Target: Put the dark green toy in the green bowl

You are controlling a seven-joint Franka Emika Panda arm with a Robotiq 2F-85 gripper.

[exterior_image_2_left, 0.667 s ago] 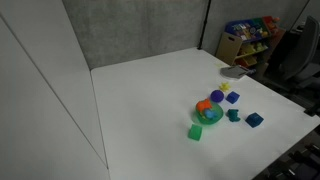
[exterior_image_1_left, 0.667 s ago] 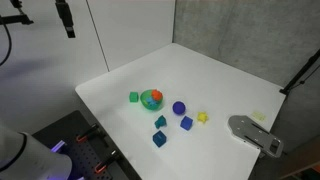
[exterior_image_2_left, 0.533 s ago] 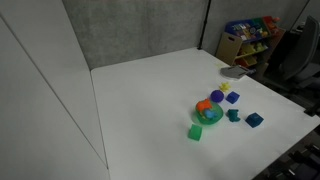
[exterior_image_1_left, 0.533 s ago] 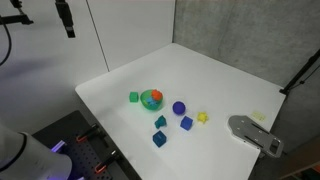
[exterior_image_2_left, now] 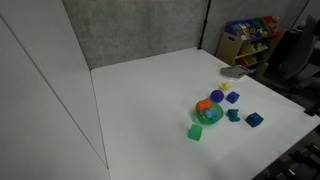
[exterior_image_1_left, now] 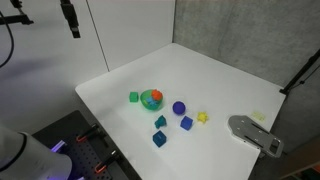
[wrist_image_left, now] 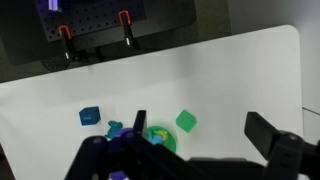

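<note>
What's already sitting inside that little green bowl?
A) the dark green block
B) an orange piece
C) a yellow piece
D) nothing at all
B: in an exterior view an orange piece shows inside the green bowl, while the dark green toy lies outside it on the table.
</note>
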